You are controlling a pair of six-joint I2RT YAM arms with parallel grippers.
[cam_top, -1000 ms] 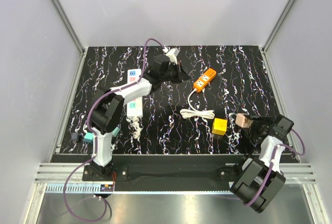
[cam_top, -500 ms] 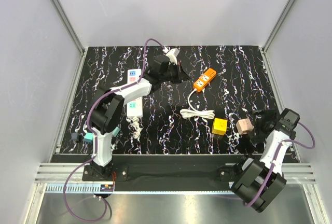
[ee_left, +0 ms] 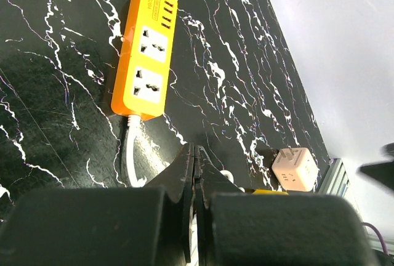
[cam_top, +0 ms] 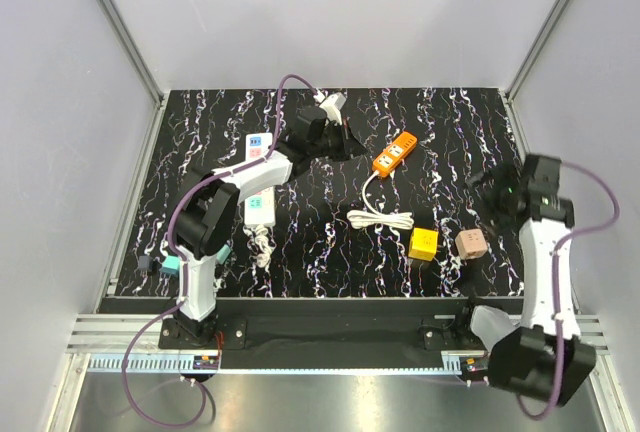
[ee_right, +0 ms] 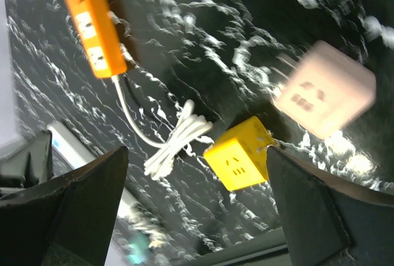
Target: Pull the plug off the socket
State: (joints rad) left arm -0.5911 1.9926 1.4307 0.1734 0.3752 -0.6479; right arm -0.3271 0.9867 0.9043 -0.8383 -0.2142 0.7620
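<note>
The socket, a long white power strip (cam_top: 258, 207) with coloured outlet squares, lies at the left, its middle hidden under my left arm. It also shows blurred in the right wrist view (ee_right: 64, 140). I see no plug in it. My left gripper (cam_top: 350, 144) is shut and empty, jaws touching (ee_left: 194, 155), beside an orange strip (cam_top: 393, 152). My right gripper (cam_top: 482, 190) hangs wide open and empty (ee_right: 197, 155) above the table. A pink cube adapter (cam_top: 471, 243) lies apart from it in front, also seen from the right wrist (ee_right: 325, 88).
A yellow cube adapter (cam_top: 422, 243) sits left of the pink one. The orange strip's coiled white cord (cam_top: 380, 219) lies mid-table. A teal block (cam_top: 170, 265) and a small dark item (cam_top: 147, 264) lie at the front left. White walls enclose the table.
My right gripper set the pink cube down on the table, let go, then rose and moved back away from it. The left arm has not moved.
</note>
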